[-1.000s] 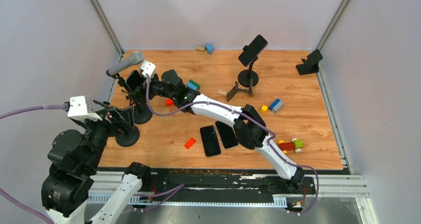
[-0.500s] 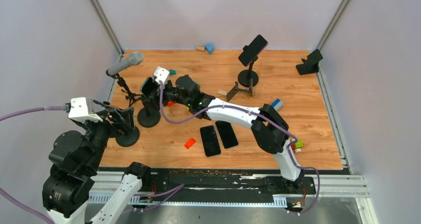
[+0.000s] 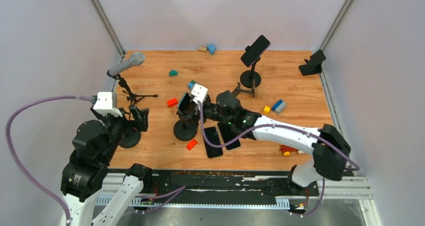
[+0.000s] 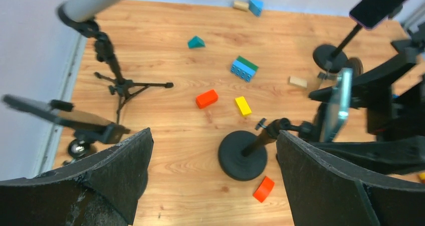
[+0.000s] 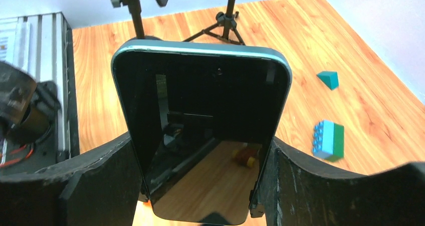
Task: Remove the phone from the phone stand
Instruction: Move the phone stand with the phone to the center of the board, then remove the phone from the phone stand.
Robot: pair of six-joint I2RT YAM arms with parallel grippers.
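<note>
A dark phone [image 5: 200,131] with a teal rim stands upright in the clamp of a black phone stand. The stand's round base [image 3: 184,131] rests near the table's middle. My right gripper [image 3: 187,105] is shut on the phone's two long edges [image 5: 203,158]. In the left wrist view the phone [image 4: 337,105] shows edge-on above the stand's tilted stem and base [image 4: 244,155]. My left gripper [image 3: 140,117] is open and empty, to the left of that stand [image 4: 215,186].
Two phones [image 3: 212,142] lie flat just right of the base, with a red block [image 3: 191,145] beside it. Another phone on a stand [image 3: 255,50] is at the back, a third [image 4: 65,117] at the left. A microphone tripod [image 3: 131,93] stands back left. Toy blocks are scattered.
My right gripper has pulled the phone, and its stand with it, from the back left to the table's middle. My left arm has shifted right and turned.
</note>
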